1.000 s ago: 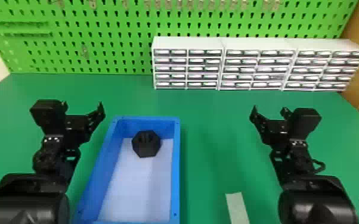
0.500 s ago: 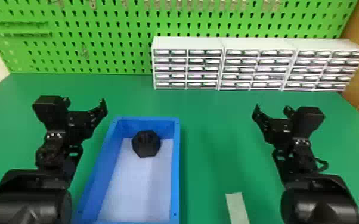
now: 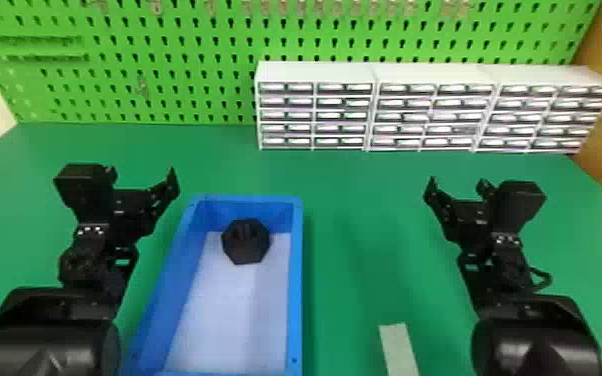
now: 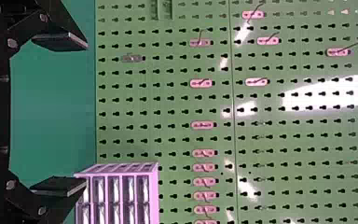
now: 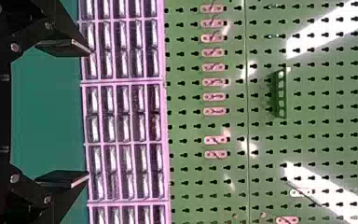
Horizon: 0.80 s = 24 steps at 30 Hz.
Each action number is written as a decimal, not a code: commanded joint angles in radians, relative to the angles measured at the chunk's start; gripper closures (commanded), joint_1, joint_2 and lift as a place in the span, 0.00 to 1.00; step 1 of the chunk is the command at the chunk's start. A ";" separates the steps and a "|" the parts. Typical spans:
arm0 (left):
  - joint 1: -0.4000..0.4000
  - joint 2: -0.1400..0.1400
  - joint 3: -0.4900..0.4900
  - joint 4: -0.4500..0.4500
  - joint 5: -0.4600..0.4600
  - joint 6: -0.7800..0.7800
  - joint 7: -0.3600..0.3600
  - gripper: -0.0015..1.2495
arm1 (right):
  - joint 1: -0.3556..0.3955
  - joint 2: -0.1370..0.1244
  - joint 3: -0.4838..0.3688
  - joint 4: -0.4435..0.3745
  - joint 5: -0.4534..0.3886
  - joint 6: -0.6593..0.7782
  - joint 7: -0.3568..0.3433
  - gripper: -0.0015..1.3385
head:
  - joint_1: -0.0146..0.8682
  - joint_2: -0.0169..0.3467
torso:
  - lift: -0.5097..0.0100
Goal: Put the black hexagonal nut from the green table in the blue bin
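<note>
Black hexagonal nut (image 3: 246, 250): dark, flat-faceted, inside the blue bin (image 3: 295, 280) at its far end, on a smooth pale floor; recess detail hard to make out, contact with far wall cannot tell. Bin's near end cut off. Left gripper (image 3: 141, 179) and right gripper (image 3: 457, 187), angular black, both wide, nothing between fingers. Matte green table (image 3: 360, 200); pale strip (image 3: 398, 345) cropped below.

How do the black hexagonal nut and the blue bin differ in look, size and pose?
The nut is black; the bin has blue walls and a pale floor. The nut is small and compact, the bin long and much larger. The nut sits inside, near the bin's far end, while the bin rests on the table.
</note>
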 commanded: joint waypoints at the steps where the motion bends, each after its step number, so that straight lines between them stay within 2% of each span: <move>1: 0.000 0.000 -0.006 0.000 -0.001 0.000 0.000 0.20 | 0.001 0.000 -0.002 -0.001 -0.001 0.000 0.000 0.26 | 0.79 0.19 | 0.79; 24: 0.001 0.000 -0.006 0.000 -0.003 0.000 0.000 0.20 | -0.002 -0.001 0.003 -0.003 0.002 0.004 0.000 0.26 | 0.79 0.19 | 0.79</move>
